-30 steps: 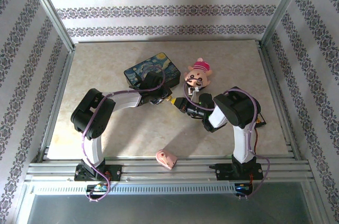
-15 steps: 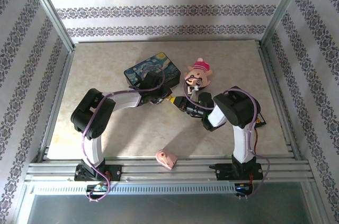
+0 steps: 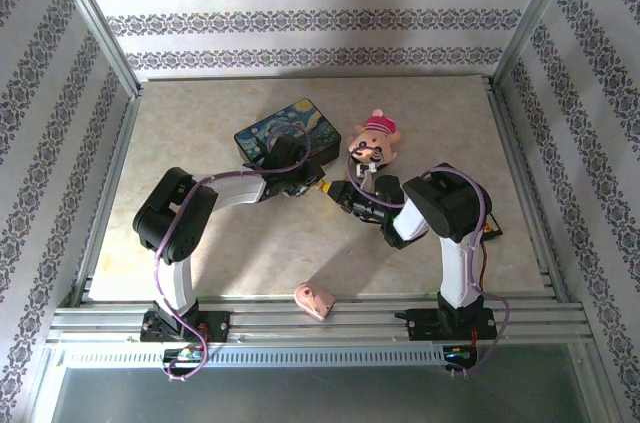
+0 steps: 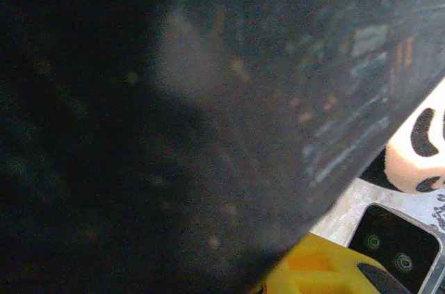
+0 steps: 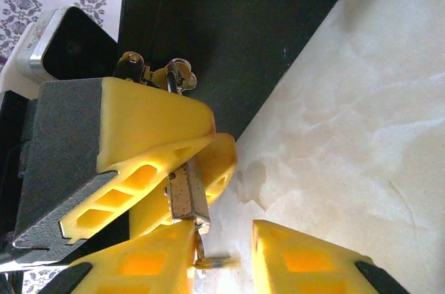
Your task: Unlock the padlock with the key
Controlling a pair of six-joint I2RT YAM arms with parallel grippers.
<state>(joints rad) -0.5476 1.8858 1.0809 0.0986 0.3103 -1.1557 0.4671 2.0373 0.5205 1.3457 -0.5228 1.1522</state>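
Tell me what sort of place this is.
Probably a robot test cell: a metal frame encloses the table, patterned panels serve as walls, and left arm and right arm are bolted to a rail.

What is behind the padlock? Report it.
The left gripper pinches the padlock; behind both stands the dark side of the painted box with its clasp. The lock's far face is covered by a yellow finger.

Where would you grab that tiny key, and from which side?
By the exposed end of the key, which pokes out under the padlock. Its other end seems to sit inside the lock. Come from that free side, opposite the left gripper clamping the padlock, as the open right gripper is placed, one finger on either side.
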